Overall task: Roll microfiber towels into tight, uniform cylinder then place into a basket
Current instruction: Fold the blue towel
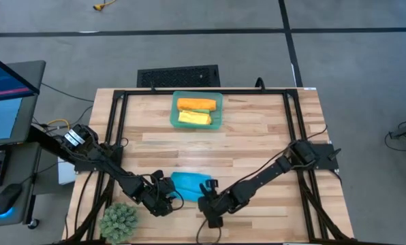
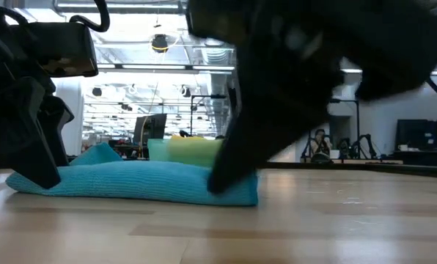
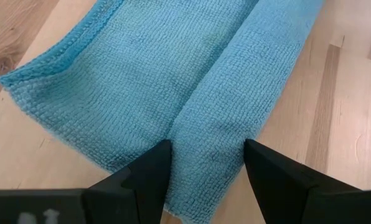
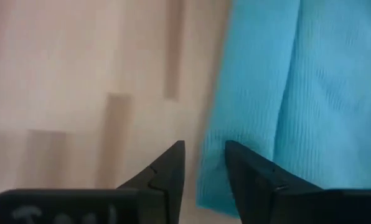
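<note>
While the blue towel point(image 1: 187, 184) lies half-rolled on the bench point(image 1: 257, 136) between my two arms, I have the left gripper point(image 3: 207, 163) with jaws spread around the roll's end, not clenched. The right gripper point(image 4: 205, 163) sits at the opposite edge, jaws parted, cloth just beside them, gripping nothing I can see. My worry: if one side advances faster, the roll skews or loosens. The basket point(image 1: 197, 111), well beyond both jaws, already holds the orange towel point(image 1: 196, 104) and yellow towel point(image 1: 194, 118).
</note>
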Robot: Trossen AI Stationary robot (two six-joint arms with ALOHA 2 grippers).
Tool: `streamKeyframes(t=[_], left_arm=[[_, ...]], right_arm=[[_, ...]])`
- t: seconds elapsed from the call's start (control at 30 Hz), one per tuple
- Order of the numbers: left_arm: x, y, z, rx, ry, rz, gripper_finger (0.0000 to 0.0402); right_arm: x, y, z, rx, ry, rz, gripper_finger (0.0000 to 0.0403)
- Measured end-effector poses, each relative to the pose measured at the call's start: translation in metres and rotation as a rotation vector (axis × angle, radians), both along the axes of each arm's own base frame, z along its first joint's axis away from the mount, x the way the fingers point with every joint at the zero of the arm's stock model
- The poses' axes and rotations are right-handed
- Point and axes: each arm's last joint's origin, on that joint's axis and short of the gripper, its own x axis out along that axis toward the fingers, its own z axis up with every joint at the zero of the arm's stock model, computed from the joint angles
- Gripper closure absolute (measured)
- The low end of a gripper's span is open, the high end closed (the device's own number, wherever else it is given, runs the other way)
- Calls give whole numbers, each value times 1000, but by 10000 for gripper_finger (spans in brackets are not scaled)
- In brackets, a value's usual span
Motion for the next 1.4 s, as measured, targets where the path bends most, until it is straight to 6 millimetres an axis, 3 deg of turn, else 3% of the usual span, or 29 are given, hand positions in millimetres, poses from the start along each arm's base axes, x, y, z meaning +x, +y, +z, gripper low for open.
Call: streamKeyframes(t=[0.13, 0.4, 0.57, 0.8, 1.03, 1.4], left_arm=[[0, 0, 0, 2, 0, -3, 205], [0, 0, 0, 1, 0, -1, 205], [0, 0, 0, 0, 0, 0, 205], [0, 0, 0, 1, 0, 1, 205], [0, 0, 0, 1, 0, 1, 205], [0, 0, 0, 1, 0, 2, 205]], right_arm=[[-2, 8, 25, -30, -74, 26, 290], [-1, 4, 21, -74, -61, 11, 305], [7, -10, 20, -47, -38, -6, 303], [7, -16, 18, -16, 11, -7, 241], [1, -3, 18, -50, 1, 47, 163], [-7, -8, 1, -45, 25, 23, 174]])
